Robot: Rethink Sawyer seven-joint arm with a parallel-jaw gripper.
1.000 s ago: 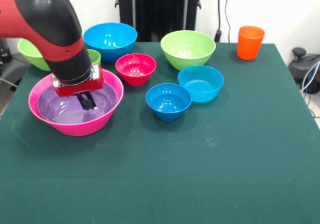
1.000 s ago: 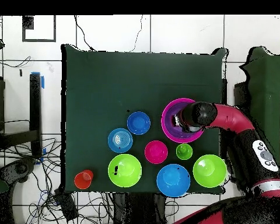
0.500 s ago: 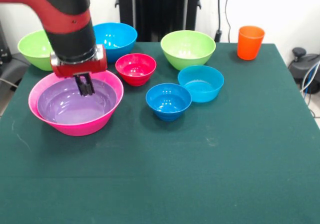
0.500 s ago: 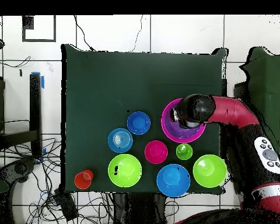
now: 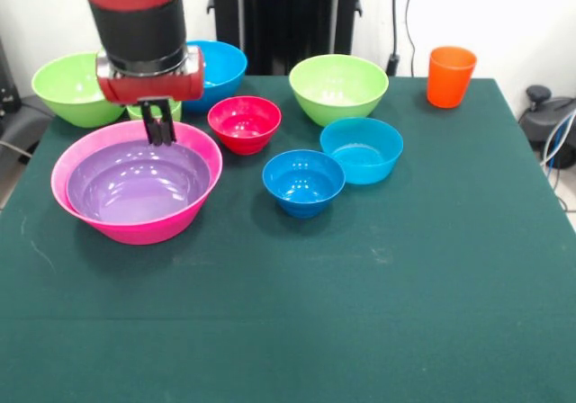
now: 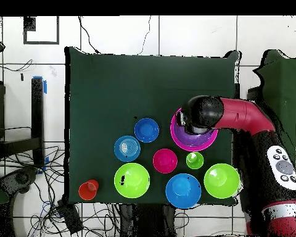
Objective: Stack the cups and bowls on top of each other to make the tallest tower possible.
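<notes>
The purple bowl (image 5: 135,185) sits nested inside the huge pink bowl (image 5: 135,234) at the left. My gripper (image 5: 160,135) hangs above their near right side, fingers together and holding nothing. Right behind the bowls stands the short lime-green cup (image 5: 135,111), partly hidden. A lime-green bowl (image 5: 67,84) and the large blue bowl (image 5: 219,66) stand further back. To the right are the red bowl (image 5: 244,121), small blue bowl (image 5: 303,181), teal bowl (image 5: 362,148) and a second lime-green bowl (image 5: 338,86). The orange cup (image 5: 450,76) is at the far right corner. Overhead, my arm covers part of the pink bowl (image 6: 177,131).
All bowls and cups stand upright in the far half of the green table (image 5: 360,313). In the overhead view the green cup (image 6: 195,160) stands between the pink bowl and the green bowl (image 6: 222,180). Cables and equipment lie beyond the table edges.
My gripper has risen out of the purple bowl and shifted toward the bowls' near right rim. The bowls and cups have not moved.
</notes>
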